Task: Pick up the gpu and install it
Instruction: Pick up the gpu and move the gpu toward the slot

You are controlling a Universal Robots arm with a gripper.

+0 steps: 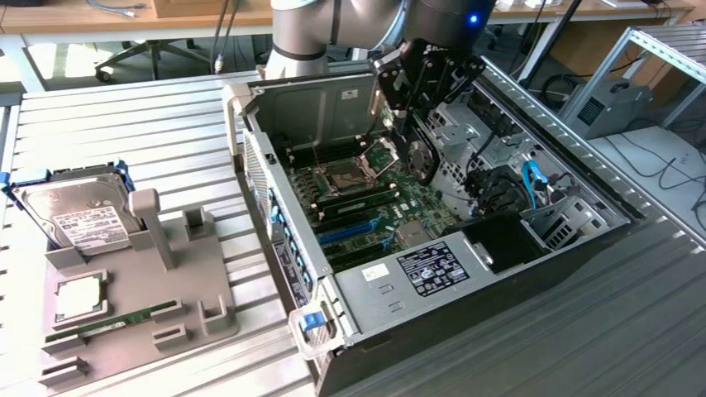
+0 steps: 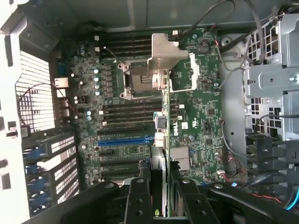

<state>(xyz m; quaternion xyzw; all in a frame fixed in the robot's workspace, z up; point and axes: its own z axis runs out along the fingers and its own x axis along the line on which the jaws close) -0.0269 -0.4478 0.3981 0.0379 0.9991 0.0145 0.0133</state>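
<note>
One slim card, the gpu [image 2: 160, 156], hangs edge-on between the fingers of the gripper [image 2: 160, 184], which look clamped on it. It sits over the middle of the motherboard [image 2: 201, 116] inside the open computer case [image 1: 320, 103].

My worry is a crooked descent. If the card's edge isn't square with the blue slot [image 2: 124, 140] by the case's vented wall, it could scrape components or knock the raised socket plate [image 2: 163, 53]. Loose cables [image 2: 224, 140] toward the drive-cage side could also snag.

The wrist view sets the card's line against the slots. The exterior view adds the grey tray [image 1: 132, 289] with the hard drive [image 1: 78, 217], well apart from the case on the slatted table [image 1: 165, 124], at the exterior view's left.
</note>
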